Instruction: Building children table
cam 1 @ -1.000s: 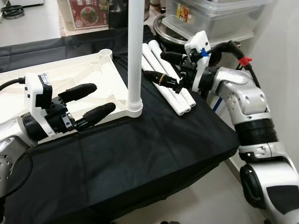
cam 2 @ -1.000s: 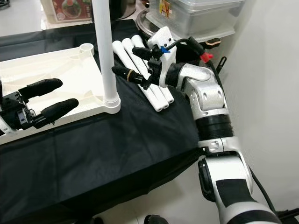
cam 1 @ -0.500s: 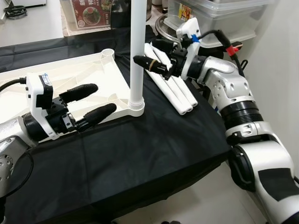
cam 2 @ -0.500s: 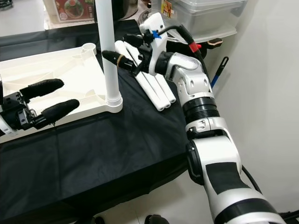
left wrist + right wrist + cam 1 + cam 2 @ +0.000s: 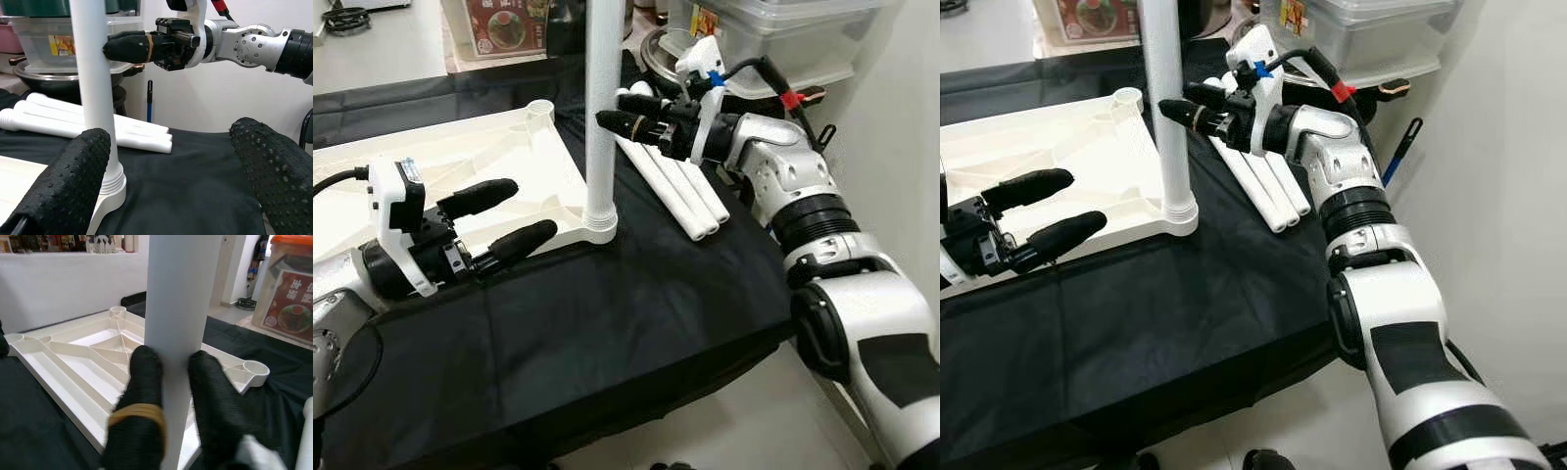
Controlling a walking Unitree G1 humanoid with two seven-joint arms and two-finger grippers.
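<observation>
A white tabletop (image 5: 440,162) lies upside down on the black cloth. One white leg (image 5: 600,59) stands upright in its near right corner socket (image 5: 598,225). Three loose white legs (image 5: 680,186) lie side by side just right of it. My right gripper (image 5: 617,108) reaches in from the right at mid height of the upright leg. Its fingertips (image 5: 144,367) rest against the leg from either side, with the leg between them. My left gripper (image 5: 530,208) hovers open over the tabletop's near edge, to the left of the upright leg (image 5: 93,73), with nothing between its fingers (image 5: 73,186).
Clear plastic boxes (image 5: 773,29) and a metal pot (image 5: 658,49) stand behind the loose legs. A red-labelled box (image 5: 504,24) is at the back. The black cloth (image 5: 607,323) drops off at the table's right and front edges, and a white wall is close on the right.
My right gripper has moved left from above the loose legs to the upright leg, and its fingers have come closer together. The left gripper has stayed put.
</observation>
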